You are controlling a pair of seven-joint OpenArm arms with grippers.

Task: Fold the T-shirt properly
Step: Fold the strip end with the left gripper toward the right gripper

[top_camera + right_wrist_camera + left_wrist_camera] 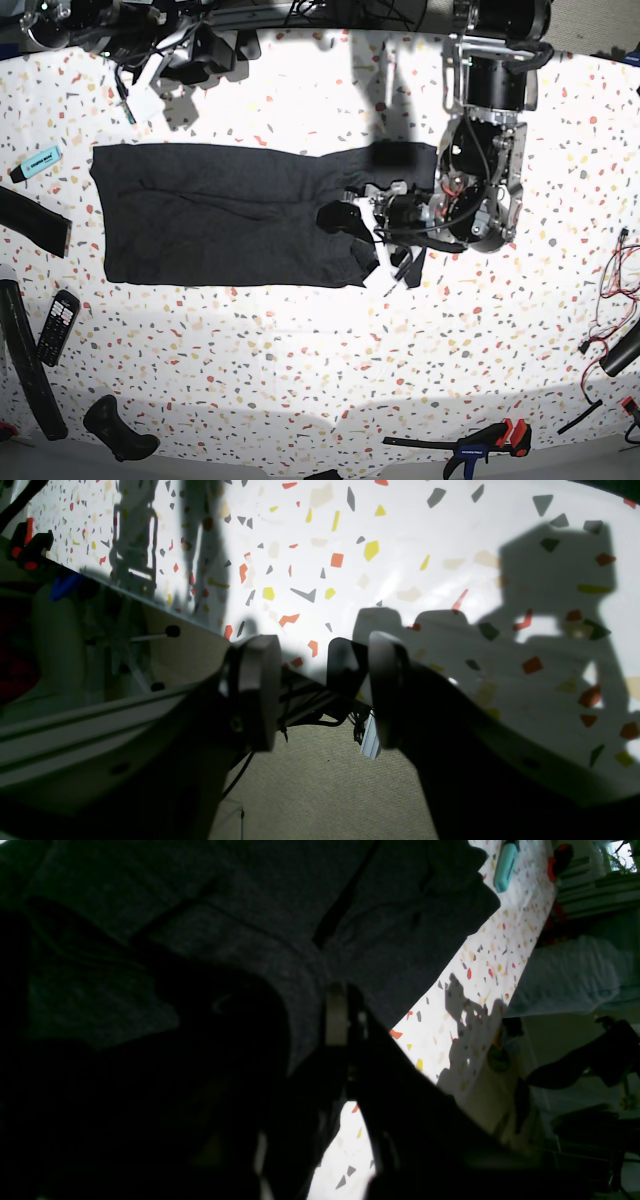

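Speckled counter (300,340) holds the T-shirt (220,215); the left pincer (385,250), clenched on its edge, could drag the fold crooked, while the right pincer (320,690) hangs released.

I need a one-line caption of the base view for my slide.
Left gripper shut at the right edge of the dark T-shirt lying folded lengthwise on the speckled table.

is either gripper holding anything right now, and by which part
The left gripper is shut on the T-shirt at its right edge; the right gripper is open, holding nothing.
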